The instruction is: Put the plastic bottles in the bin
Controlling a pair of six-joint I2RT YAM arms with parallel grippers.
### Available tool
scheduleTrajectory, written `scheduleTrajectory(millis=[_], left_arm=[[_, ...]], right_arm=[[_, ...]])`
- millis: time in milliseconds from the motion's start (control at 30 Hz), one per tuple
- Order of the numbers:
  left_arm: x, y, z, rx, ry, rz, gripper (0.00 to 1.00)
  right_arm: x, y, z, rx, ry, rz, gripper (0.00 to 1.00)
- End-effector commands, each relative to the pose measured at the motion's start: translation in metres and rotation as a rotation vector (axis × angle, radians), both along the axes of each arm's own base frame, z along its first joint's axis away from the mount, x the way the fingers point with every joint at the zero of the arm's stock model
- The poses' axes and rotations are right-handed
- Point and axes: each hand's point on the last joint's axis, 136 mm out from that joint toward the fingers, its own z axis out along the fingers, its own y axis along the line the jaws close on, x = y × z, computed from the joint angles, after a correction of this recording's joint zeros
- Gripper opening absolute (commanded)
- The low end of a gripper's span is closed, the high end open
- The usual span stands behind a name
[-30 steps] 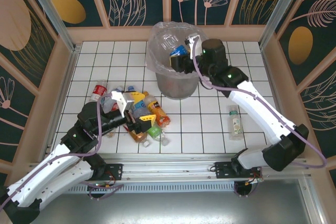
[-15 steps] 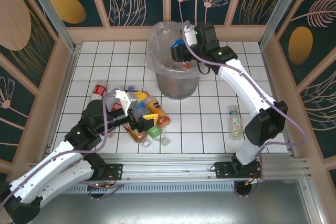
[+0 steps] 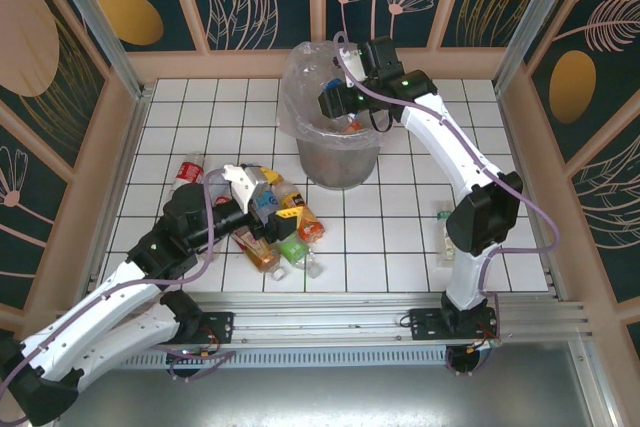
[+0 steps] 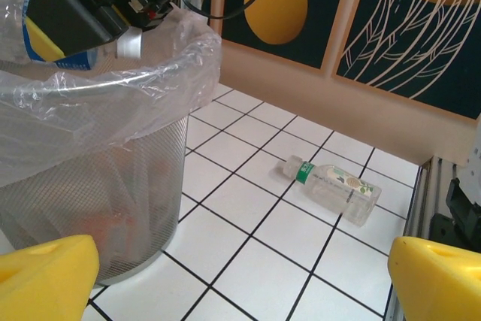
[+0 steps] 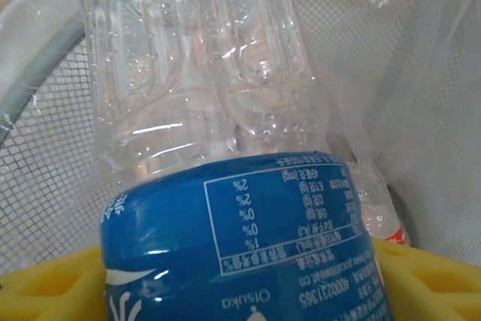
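1. Bottles lie heaped on the near-left tiles, and none is lifted. The left gripper has slid a little right and farther out over the heap. Its fingers are spread wide and empty, so the next pick is being lined up, not made.
2. A lone bottle with a green neck band lies on its side at the near right, where it lay a second ago, well apart from both arms.
3. The bin stands at the far middle, with a few bottles already inside its bag.
4. The right gripper has sunk a little lower over the bin's mouth. Its pads flank a blue bottle and grasp it. That bottle hangs inside the bag's rim, over the ones below.
5. Judged from this, the carry is done and only the release is left. A drop from here should land inside.
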Motion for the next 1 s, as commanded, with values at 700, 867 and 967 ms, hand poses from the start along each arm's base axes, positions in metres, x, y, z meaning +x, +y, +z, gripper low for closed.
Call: scheduleTrajectory(millis=[700,867,967], left_arm=[[-0.003,-0.014,0.011,-0.032,-0.064,-0.078,0.98],[-0.008,-0.012,0.009,-0.031,-0.052,-0.087,0.98],[-0.009,-0.013,0.008,-0.014,-0.057,-0.097,0.99]], right_arm=[[-0.088,-0.071,0.077,0.115,-0.183,-0.151,0.86],[-0.119,-0.108,0.062,0.167,-0.148,-0.318,0.86],[-0.129,-0.134,0.034,0.148,-0.095,-0.467,0.86]])
